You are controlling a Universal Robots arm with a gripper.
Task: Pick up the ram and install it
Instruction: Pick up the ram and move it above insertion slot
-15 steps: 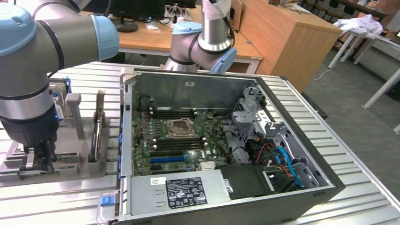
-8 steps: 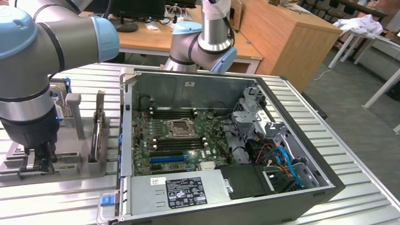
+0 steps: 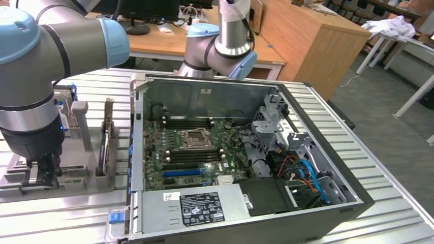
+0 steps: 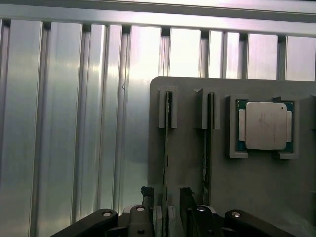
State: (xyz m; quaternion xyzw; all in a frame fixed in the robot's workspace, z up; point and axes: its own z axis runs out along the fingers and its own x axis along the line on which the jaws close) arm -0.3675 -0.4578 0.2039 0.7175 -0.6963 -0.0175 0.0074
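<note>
Two rams stand on edge in slots of a grey fixture (image 4: 187,163). My gripper (image 4: 167,210) is partly shut, and its dark fingers (image 4: 146,197) straddle the near end of one ram (image 4: 168,143). The other ram (image 4: 209,143) stands parallel beside it. In the exterior view my gripper (image 3: 40,178) hangs low over the fixture (image 3: 81,178) at the exterior view's left, and a ram (image 3: 106,137) stands upright there. The open computer case (image 3: 339,168) shows the motherboard (image 3: 203,152) with black memory slots (image 3: 193,123) beside the processor socket (image 3: 197,136).
A square silver chip (image 4: 266,126) sits in its own recess of the fixture. Everything rests on a ribbed aluminium table (image 4: 74,123). A second arm (image 3: 227,40) stands behind the case. The case holds a power supply (image 3: 196,208) and cables (image 3: 305,173) at the front.
</note>
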